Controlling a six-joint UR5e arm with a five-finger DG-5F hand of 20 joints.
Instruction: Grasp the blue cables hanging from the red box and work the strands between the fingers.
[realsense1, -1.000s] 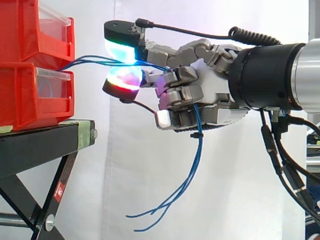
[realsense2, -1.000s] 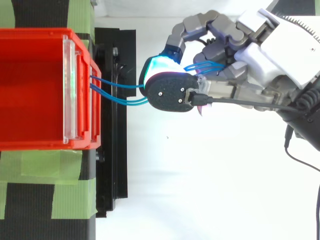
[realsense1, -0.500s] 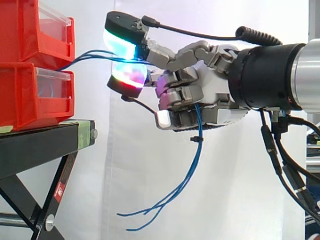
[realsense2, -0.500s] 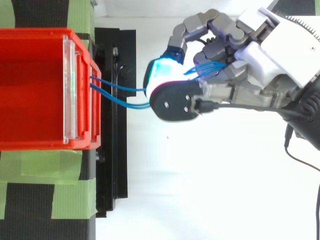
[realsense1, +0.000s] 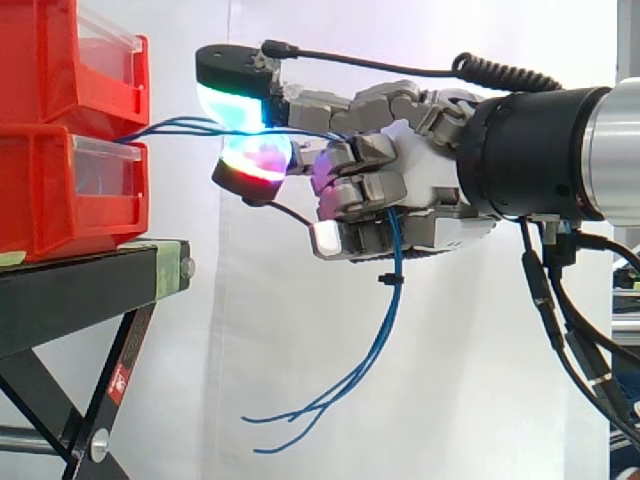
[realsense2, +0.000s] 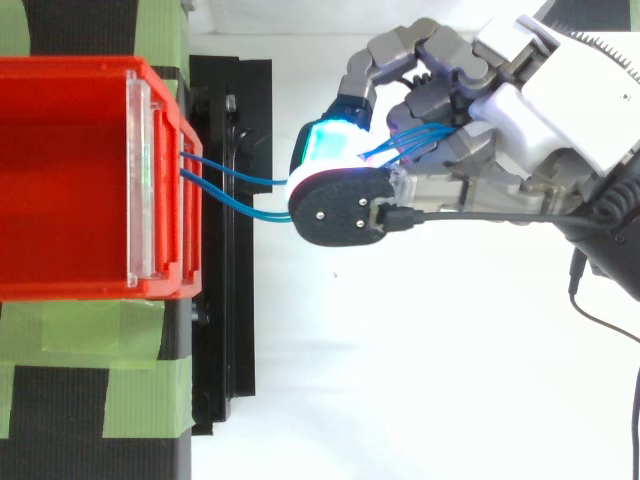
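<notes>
Blue cables (realsense1: 392, 255) come out of the front of the stacked red bins (realsense1: 60, 190) at the left edge of the side view, at about the seam where the upper bin sits on the lower one. From there I see the strands rise a little and run rightward across open air toward the middle of the frame. In the top view they show as two separate blue lines (realsense2: 238, 175) leaving the bin's front wall and crossing the black stand (realsense2: 230, 300) beneath.

The robot hand (realsense1: 400, 200) comes in from the right and is closed on the blue cables. Two extended fingertips (realsense1: 232, 85) sit one above the other in the upper centre of the side view, the top pad glowing green and cyan, the lower one red and magenta, with the strands passing between them. Whether both pads press on the strands I cannot tell. Further right the other fingers are curled in against the palm with the bundle threaded through them. Below the robot hand the strands drop down, held together by a small dark tie, then sweep to the lower left and fan into loose ends hanging free.

Strips of green tape (realsense2: 80, 330) cross the stand at the left of the top view. Behind it all hangs the white curtain (realsense1: 200, 350).
</notes>
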